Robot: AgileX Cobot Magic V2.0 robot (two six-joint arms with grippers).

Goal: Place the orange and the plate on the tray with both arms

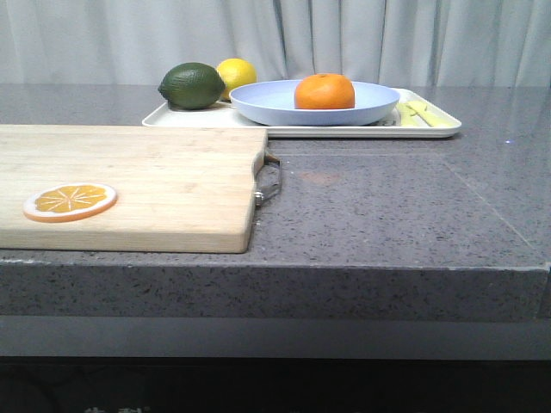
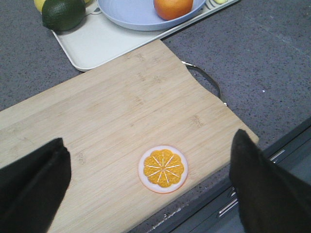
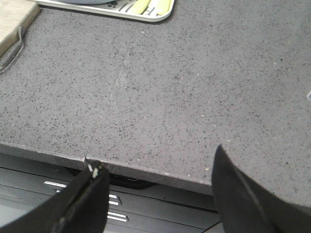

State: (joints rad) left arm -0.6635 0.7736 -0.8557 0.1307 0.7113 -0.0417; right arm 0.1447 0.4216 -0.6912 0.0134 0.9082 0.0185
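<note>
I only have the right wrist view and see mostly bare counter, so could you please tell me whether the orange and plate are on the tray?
Observer: Yes, the orange sits in the plate, and the plate rests on the tray.
Operator: Is the left tool holding anything?
Observer: No, the left tool is open above the cutting board, with an orange slice lying below it.
Operator: Anything else on the tray?
Observer: A dark green avocado and a lemon sit at its left end.
</note>
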